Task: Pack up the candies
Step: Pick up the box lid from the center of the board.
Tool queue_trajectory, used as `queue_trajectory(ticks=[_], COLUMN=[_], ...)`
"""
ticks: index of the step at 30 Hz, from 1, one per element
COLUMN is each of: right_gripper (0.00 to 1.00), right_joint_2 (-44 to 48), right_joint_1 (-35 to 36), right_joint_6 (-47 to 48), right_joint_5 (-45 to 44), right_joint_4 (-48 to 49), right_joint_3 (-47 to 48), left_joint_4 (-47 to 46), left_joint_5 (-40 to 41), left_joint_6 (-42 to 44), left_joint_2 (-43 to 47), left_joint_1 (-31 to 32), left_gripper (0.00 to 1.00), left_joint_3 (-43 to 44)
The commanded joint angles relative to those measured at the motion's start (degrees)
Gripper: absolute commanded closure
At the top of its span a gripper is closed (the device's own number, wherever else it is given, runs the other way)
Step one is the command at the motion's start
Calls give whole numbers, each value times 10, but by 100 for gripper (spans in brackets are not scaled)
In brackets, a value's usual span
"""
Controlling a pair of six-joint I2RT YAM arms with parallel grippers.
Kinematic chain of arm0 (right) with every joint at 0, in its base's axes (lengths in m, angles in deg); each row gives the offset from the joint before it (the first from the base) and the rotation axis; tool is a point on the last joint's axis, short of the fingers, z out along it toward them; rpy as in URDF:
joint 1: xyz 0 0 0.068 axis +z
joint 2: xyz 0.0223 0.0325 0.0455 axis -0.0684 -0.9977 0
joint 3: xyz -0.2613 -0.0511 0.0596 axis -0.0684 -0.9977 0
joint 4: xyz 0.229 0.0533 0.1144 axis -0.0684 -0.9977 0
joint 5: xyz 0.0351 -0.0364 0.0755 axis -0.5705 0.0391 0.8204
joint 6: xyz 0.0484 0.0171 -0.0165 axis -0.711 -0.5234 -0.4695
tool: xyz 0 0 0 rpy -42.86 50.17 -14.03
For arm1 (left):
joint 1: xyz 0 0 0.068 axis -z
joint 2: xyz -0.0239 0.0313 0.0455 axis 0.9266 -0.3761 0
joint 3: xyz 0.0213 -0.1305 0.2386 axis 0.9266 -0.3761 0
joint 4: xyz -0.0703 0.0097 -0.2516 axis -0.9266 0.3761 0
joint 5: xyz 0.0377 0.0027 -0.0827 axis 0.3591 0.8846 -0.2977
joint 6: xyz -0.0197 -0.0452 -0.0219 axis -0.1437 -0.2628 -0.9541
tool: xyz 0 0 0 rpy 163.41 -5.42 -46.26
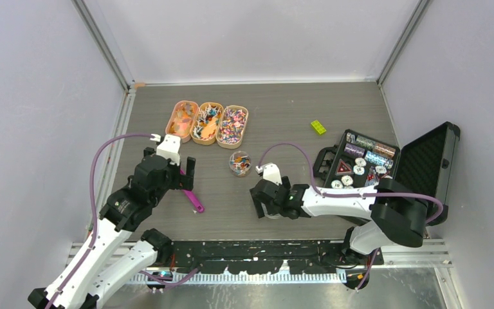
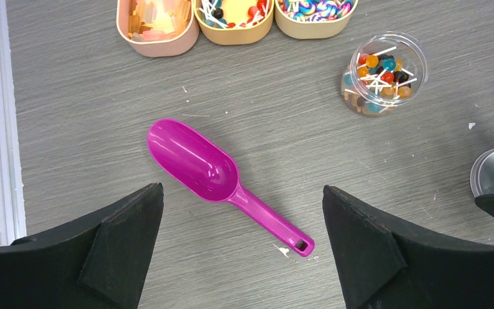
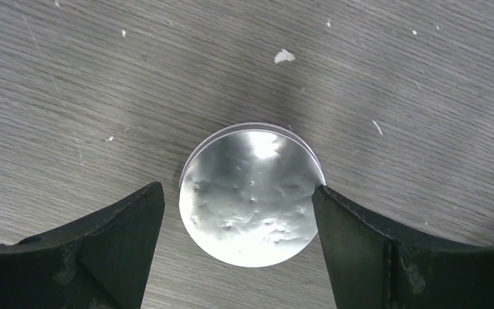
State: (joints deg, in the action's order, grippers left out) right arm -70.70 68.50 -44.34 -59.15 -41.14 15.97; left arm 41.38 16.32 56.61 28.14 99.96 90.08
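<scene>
Candies [image 1: 232, 124] well beyond left fingers [image 2: 103, 257].

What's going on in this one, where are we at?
Candy packing is under way. The left gripper hangs open over the magenta scoop, which lies flat and is not gripped. The right gripper is open around a round silver lid, also lying flat. The clear jar stands lidless with some candies inside. More candies sit in the three trays behind it.
</scene>
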Motion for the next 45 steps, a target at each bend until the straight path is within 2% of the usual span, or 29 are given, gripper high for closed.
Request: queue_trajectory(ticks=[1,13,23,30,37,40,45], right_gripper=[10,10,10,17,19,13,12], right_joint_2=[24,35,7,24,44,43,39], right_joint_1=[3,3,3,4,4,3,3], right_joint_6=[8,-2,-10,6,13,5,-3], right_joint_5=[-29,-5,-16,-14,-14,-26,-24], right_joint_4=[-45,-22,-18,-32,-48,-55,-44], right_joint_3=[24,-4,-12,6,26,24,7], left_joint_4=[-16,-16,-16,-17,-24,-26,-26], left_joint_5=[2,-3,-6,0,13,14,12], left_joint_6=[6,8,8,8,8,8,9], left_joint_2=[2,4,8,15,40,45,46], left_joint_1=[-3,-3,-3,-3,-3,-3,-3], left_gripper=[5,5,5,6,6,6,6], left_joint_3=[6,6,4,6,-2,-3,-4])
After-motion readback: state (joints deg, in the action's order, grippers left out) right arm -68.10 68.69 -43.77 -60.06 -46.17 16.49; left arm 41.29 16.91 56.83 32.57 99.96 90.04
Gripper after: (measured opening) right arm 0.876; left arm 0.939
